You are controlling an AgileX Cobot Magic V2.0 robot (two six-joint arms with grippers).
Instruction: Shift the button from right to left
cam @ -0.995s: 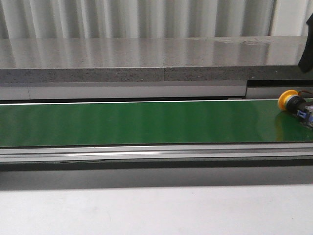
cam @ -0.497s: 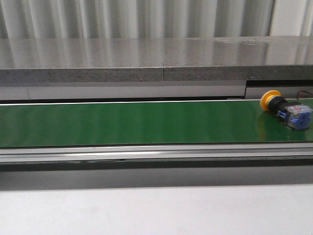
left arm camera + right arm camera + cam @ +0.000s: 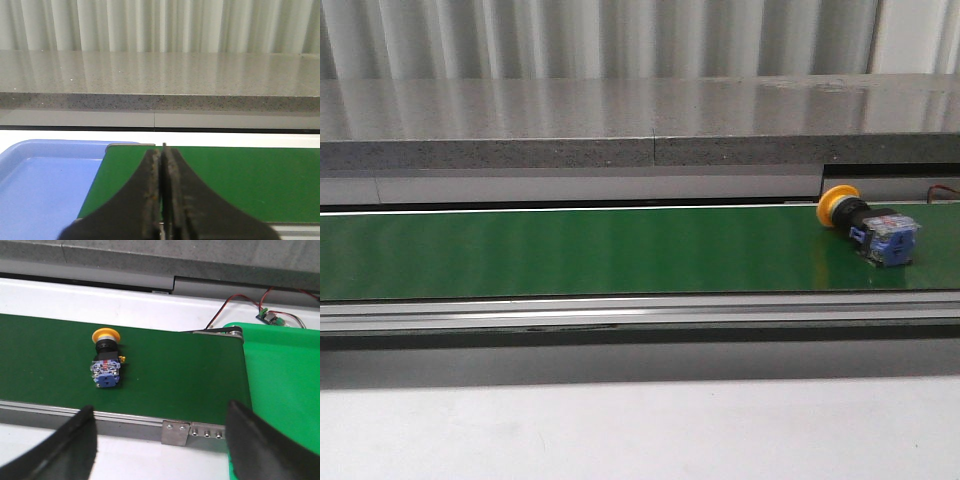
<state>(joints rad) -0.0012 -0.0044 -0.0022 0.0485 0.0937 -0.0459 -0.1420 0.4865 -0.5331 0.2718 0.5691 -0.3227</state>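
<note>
In the front view, going near to far, a pale table surface [image 3: 640, 430] lies closest, then the conveyor's metal side rail [image 3: 640, 312], then the green conveyor belt [image 3: 570, 250], and behind it a speckled grey stone ledge [image 3: 570, 130] against a corrugated wall. The button [image 3: 870, 227] lies on its side on the belt at about three o'clock in that view, yellow cap toward the far edge, blue block body toward the near rail, touching nothing but the belt.

The right gripper [image 3: 160, 440] is spread wide, both fingers apart and holding nothing; the button [image 3: 105, 361] sits beyond it, toward its ten o'clock, free on the belt. A bright green tray [image 3: 280, 370] borders the belt's end, with thin red and black wires [image 3: 240, 305] near the roller. The left gripper [image 3: 162, 195] has its fingers pressed together with nothing between them, above the belt's other end, with a blue tray [image 3: 45, 185] just beside it.

Risks, as I judge them: the round cap could let the button roll if a finger nudges it before closing, and it lies nearer the far edge than the near rail. If the belt is running, a late grasp would miss. The left fingers must part before they can take anything.

The belt between the two ends is bare and unobstructed; the stone ledge stands back beyond the far side, limiting approach from behind.
</note>
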